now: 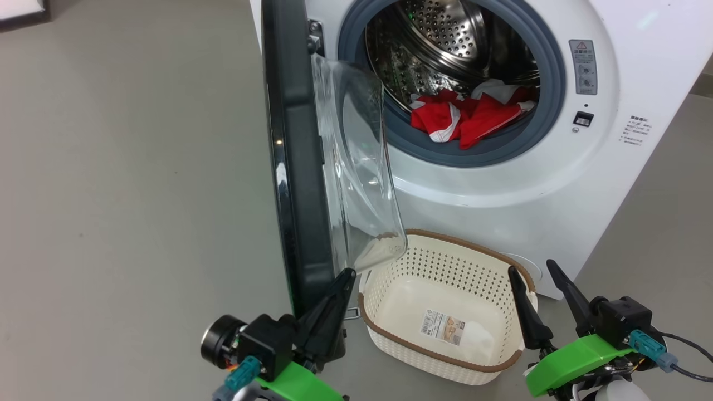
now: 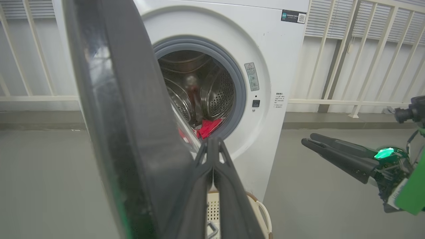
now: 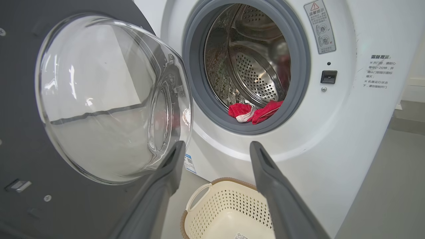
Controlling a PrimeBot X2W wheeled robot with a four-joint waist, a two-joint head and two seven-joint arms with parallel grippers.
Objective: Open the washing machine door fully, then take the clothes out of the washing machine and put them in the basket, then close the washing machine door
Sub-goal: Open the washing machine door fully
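The door [image 1: 295, 167] stands swung out, glossy black rim edge-on, left jaws pinched together at its lower edge. Beside the perforated basket [image 1: 440, 264] the right jaws gape wide (gripping nothing). The red clothes [image 1: 473, 120] lie in the steel drum [image 1: 440, 39].

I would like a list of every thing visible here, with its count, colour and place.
washing machine: one, white, on the floor
washing machine door: one, black rim and clear glass, swung open on the left
drum: one, steel, inside the machine
gasket: one, grey-blue, around the opening
clothes: count unclear, red with white trim, at the drum's front bottom
basket: one, cream with brown rim, on the floor below the opening
paper label: one, pale, on the basket's bottom
floor: grey, around the machine
railing: one, white, behind the machine
left gripper: one, dark fingers shut, by the door's lower edge
right gripper: one, dark fingers open, beside the basket's right rim
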